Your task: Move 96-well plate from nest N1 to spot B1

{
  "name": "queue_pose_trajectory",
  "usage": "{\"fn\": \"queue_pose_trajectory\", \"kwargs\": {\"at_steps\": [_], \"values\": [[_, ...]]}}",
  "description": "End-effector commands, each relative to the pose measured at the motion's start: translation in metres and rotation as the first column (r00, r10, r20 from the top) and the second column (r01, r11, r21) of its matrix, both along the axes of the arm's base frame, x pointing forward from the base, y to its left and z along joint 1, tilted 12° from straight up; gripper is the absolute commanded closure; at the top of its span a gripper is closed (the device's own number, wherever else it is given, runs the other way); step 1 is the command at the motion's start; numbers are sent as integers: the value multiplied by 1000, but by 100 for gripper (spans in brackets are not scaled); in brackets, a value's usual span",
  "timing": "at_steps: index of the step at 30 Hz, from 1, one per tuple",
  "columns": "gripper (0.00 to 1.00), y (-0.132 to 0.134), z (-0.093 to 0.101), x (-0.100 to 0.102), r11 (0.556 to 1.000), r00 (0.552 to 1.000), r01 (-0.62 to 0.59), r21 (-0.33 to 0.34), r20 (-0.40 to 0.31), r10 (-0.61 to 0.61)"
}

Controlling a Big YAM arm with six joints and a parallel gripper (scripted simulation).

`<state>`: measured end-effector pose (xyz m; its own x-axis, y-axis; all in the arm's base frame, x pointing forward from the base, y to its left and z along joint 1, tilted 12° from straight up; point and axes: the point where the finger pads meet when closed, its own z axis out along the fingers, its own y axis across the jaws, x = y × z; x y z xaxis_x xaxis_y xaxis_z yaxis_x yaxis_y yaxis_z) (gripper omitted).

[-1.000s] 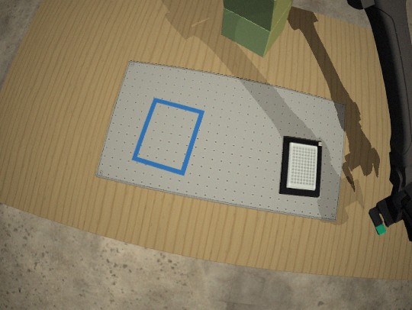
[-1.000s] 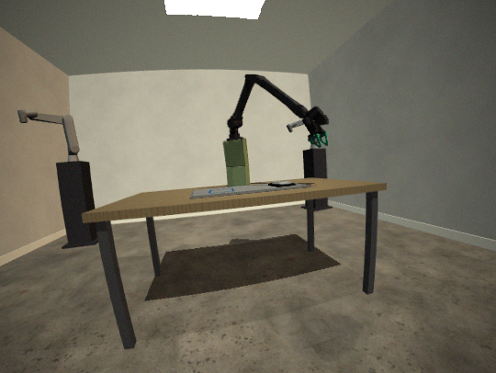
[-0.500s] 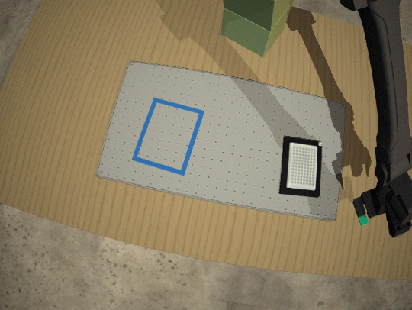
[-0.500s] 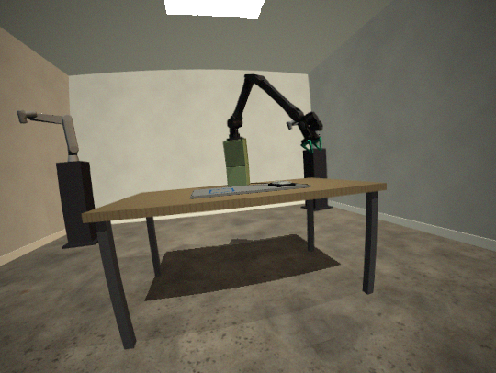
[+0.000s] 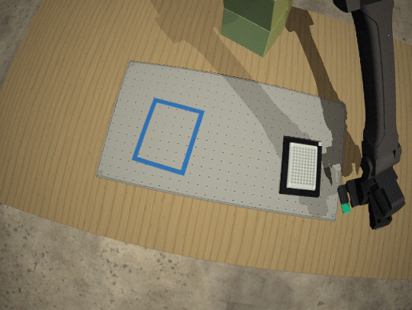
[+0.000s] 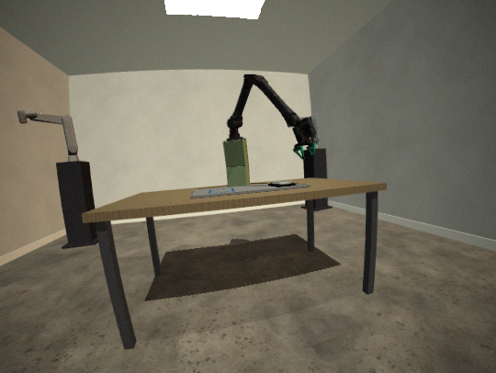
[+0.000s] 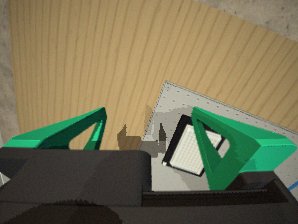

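Observation:
The white 96-well plate (image 5: 303,166) sits flat in the black plate nest N1 (image 5: 284,168) at the right end of the grey perforated deck (image 5: 221,137). The blue taped outline B1 (image 5: 168,136) is at the deck's left end, with nothing inside it. My gripper (image 5: 346,206) is open and empty, high above the table just past the deck's right edge, to the right of the plate. In the wrist view the green fingers stand wide apart, and the plate (image 7: 187,150) lies far below, partly hidden by the right finger. From the side the gripper (image 6: 305,151) hangs well above the plate (image 6: 282,184).
The arm stands on a green block (image 5: 255,23) at the back of the wooden table. The deck's right edge (image 5: 340,164) is close to the nest. A second arm on a dark pedestal (image 6: 73,202) stands off the table at the far left.

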<state>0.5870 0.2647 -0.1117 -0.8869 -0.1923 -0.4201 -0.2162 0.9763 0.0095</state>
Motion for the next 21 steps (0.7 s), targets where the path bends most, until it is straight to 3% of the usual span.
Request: {"fn": "queue_pose_trajectory", "kwargs": {"at_steps": [1, 3, 4, 6, 9, 16, 17, 18, 19, 20, 21], "values": [[0, -14, -8, -2, 1000, 1000, 2, -6, 0, -2], [0, -15, -14, -11, 998, 996, 63, -29, -55, -64], [0, -8, -7, -3, 996, 995, 81, -26, -49, -82], [0, -30, -4, -15, 992, 990, 121, -37, -70, -123], [0, -32, 1, -12, 992, 991, 123, -22, -50, -124], [0, -55, -32, -33, 994, 992, 102, -40, -66, -104], [0, -63, -44, -46, 987, 981, 147, -69, -119, -154], [0, -67, -46, -49, 982, 974, 171, -81, -135, -181], [0, -58, -38, -36, 979, 973, 190, -74, -121, -198], [0, -59, -40, -40, 975, 967, 207, -86, -135, -217], [0, -74, -46, -56, 972, 961, 214, -99, -157, -228]]}}
